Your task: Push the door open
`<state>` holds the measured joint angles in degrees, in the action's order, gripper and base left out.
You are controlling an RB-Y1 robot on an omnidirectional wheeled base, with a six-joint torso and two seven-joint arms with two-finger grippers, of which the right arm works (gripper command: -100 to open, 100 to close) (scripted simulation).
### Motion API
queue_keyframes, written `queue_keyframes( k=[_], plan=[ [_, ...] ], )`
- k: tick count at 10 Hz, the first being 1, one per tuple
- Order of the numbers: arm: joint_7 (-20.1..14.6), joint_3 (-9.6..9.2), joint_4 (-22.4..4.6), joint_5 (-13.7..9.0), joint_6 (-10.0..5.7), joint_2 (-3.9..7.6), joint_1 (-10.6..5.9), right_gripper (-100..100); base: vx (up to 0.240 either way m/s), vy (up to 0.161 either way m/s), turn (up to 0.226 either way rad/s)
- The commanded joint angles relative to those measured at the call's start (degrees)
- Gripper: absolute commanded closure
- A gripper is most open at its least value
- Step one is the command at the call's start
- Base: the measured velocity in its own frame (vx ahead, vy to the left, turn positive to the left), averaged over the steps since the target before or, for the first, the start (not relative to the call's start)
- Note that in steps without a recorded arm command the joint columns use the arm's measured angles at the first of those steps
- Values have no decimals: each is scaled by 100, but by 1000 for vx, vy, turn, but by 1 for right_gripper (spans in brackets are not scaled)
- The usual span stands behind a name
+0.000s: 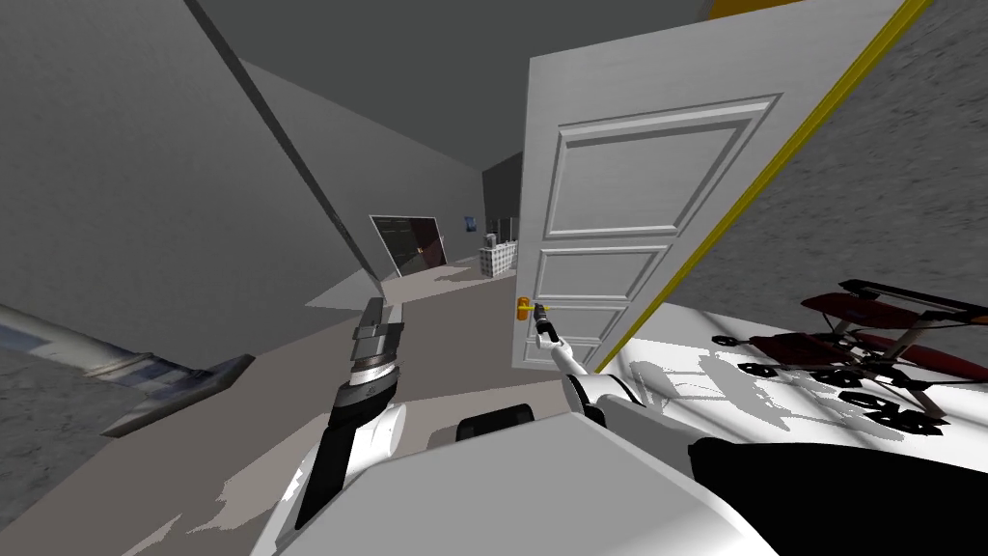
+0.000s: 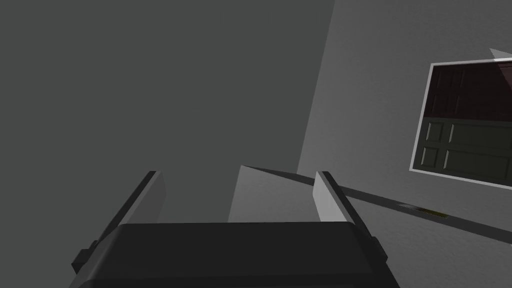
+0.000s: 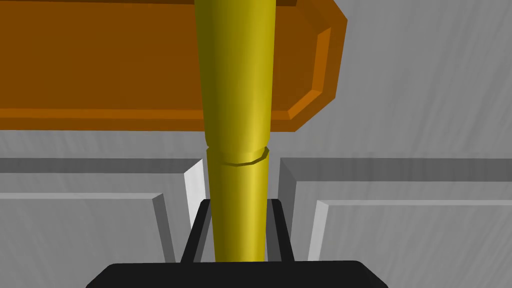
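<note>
A white panelled door stands partly open ahead of me, with a yellow strip along its hinge side. Its yellow lever handle sits on an orange plate at the door's free edge. My right gripper reaches out to that handle. In the right wrist view the yellow lever handle runs between my fingers, which press its sides, over the orange plate and the door panel. My left gripper is raised left of the door, open, holding nothing.
A grey wall runs along my left. Through the gap the hallway leads to a framed dark picture and a white cabinet. On the right lies a dark red folding frame on a bright floor.
</note>
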<state>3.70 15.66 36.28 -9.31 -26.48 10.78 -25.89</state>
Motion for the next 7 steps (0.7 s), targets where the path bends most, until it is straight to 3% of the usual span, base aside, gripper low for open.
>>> queue_keyframes(
  k=[1, 4, 7],
  plan=[
    [15, 57, -41, -22, -28, 28, -37, 100, 153, 82, -50],
    [57, 180, -55, -63, -33, 79, -23, 100, 149, 90, -54],
    [94, 305, -80, -106, -41, 170, 12, 100, 123, 41, -57]
  ],
)
